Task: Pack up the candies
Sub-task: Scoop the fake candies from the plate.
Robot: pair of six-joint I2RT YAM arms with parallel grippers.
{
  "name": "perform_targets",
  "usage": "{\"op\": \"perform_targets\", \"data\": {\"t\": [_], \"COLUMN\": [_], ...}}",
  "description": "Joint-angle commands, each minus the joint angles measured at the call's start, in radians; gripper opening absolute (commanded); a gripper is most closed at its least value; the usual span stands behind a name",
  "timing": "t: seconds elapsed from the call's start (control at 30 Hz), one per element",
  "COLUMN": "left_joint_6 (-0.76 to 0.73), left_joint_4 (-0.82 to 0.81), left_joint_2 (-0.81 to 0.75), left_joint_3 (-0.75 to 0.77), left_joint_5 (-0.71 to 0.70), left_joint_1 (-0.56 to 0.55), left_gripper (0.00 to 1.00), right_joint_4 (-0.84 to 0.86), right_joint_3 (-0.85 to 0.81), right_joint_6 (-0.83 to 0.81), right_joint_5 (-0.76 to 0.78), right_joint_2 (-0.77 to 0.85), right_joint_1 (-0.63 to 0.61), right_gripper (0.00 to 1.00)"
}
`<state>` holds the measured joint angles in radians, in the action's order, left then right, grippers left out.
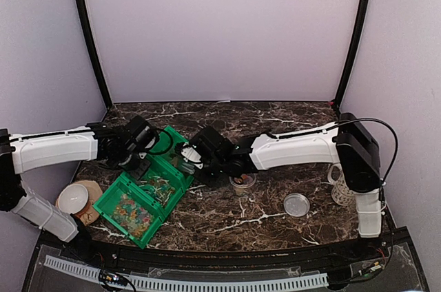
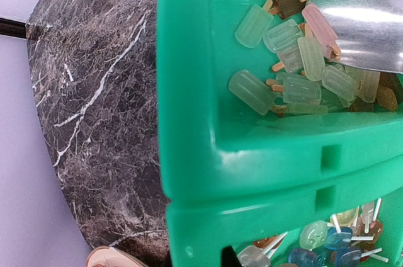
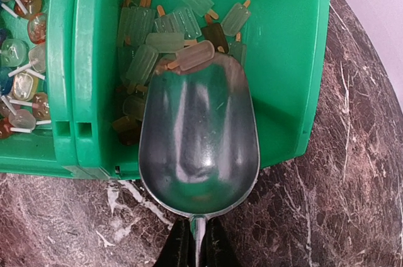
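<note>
- Many candies (image 3: 165, 41) lie in the green bin (image 3: 283, 59), just beyond the scoop (image 3: 198, 147) lip.
- Right gripper (image 3: 196, 248) clamps its handle, aimed straight at them.
- Left gripper (image 1: 148, 146) is closed by the green bin; hold unclear.

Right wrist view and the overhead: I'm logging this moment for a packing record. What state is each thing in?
green bin: upright, open-topped, candies inside.
candies: loose in the bin, not packed.
scoop: held by its handle, bowl almost empty, one pink candy at its lip.
right gripper: shut on the scoop.
left gripper: shut, beside the bin's rim.
tub: open, lid off.
lid: lying flat, apart from the tub.
</note>
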<state>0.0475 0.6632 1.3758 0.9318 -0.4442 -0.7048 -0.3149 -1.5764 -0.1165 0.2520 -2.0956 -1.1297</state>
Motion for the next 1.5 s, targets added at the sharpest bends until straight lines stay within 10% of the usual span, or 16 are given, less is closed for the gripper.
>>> {"op": "perform_targets", "data": {"t": [0.0, 0.97, 1.47], "left_joint_6": [-0.052, -0.464, -0.545], "left_joint_4": [-0.223, -0.435, -0.527], "left_joint_2": [-0.07, 0.173, 0.179], "left_joint_3": [-0.018, 0.053, 0.072], "left_joint_5": [0.341, 0.433, 0.311], "left_joint_1": [-0.069, 0.084, 0.084], "left_gripper": [0.0, 0.0, 0.0], "right_joint_4": [0.196, -0.431, -0.115], "right_joint_3": [0.084, 0.023, 0.039], "right_joint_6": [-0.032, -0.014, 0.09], "right_joint_5": [-0.154, -0.078, -0.018], "right_joint_2": [-0.063, 0.098, -0.005], "right_joint_1": [-0.001, -0.001, -0.008], "right_gripper": [0.0, 0.0, 0.0]}}
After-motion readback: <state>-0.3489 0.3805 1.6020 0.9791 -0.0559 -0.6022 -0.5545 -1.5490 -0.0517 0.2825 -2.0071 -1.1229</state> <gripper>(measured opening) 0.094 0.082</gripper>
